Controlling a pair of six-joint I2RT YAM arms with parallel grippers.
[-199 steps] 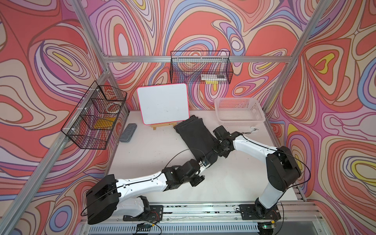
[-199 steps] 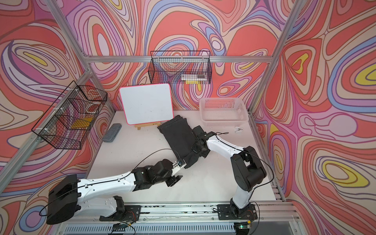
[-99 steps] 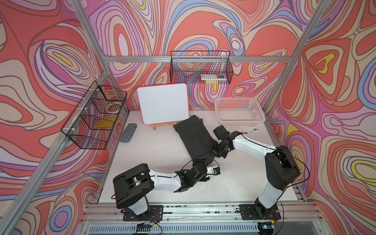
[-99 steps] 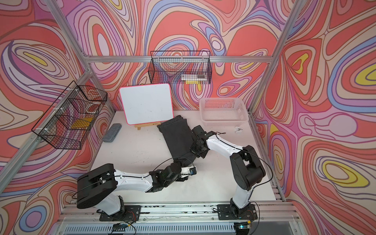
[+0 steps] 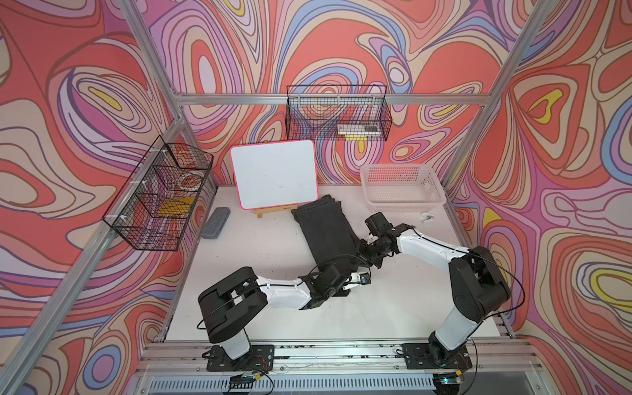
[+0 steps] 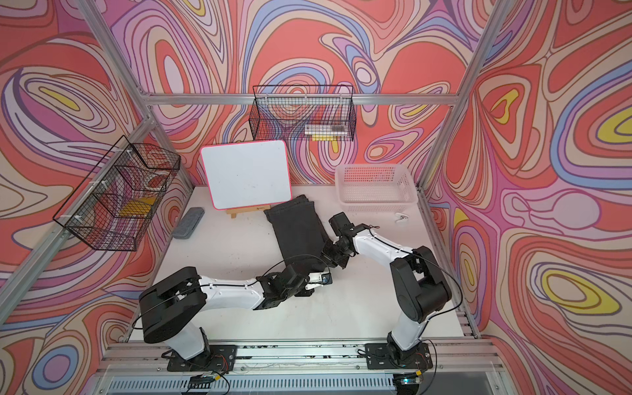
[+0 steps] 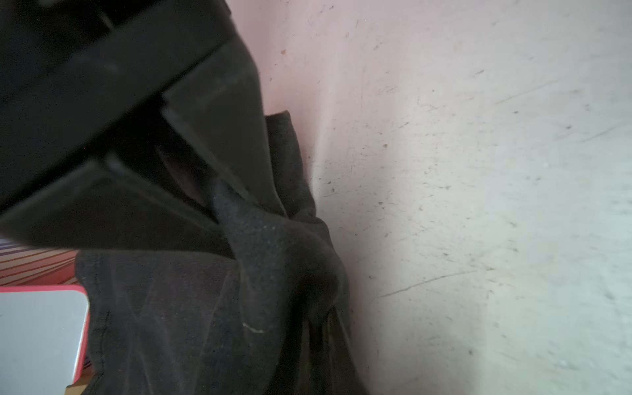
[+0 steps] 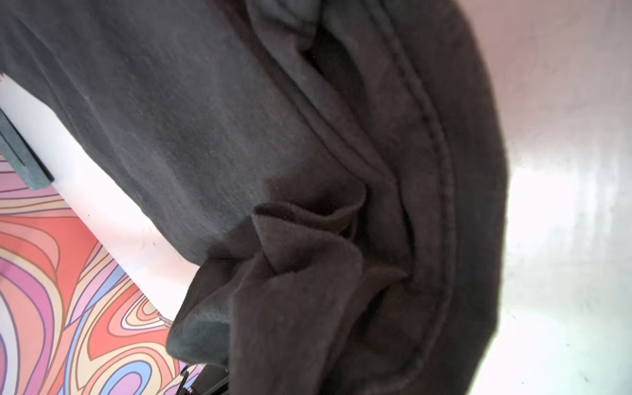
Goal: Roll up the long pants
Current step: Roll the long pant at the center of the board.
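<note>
Pinching a bunched fold of cloth, the left gripper [image 7: 222, 205] is clamped tight on the near end of the long pants [image 5: 325, 232], low over the white table [image 5: 260, 260]. The right gripper [image 5: 368, 255] sits at that same end on its other side, jaws buried in fabric (can't tell if it grips). The pants lie as a narrow folded strip running away to the whiteboard [image 5: 275, 178] stand, with the basket [image 5: 407, 204] apart beside the far end. Judgement: soft, limp, thickish cloth with stiff seams, some weight, not fragile or slippery; best taken at both near-edge corners so the roll stays even. Versus a second ago, the left arm has pulled in, shoulder link raised, and its jaws have snapped shut.
</note>
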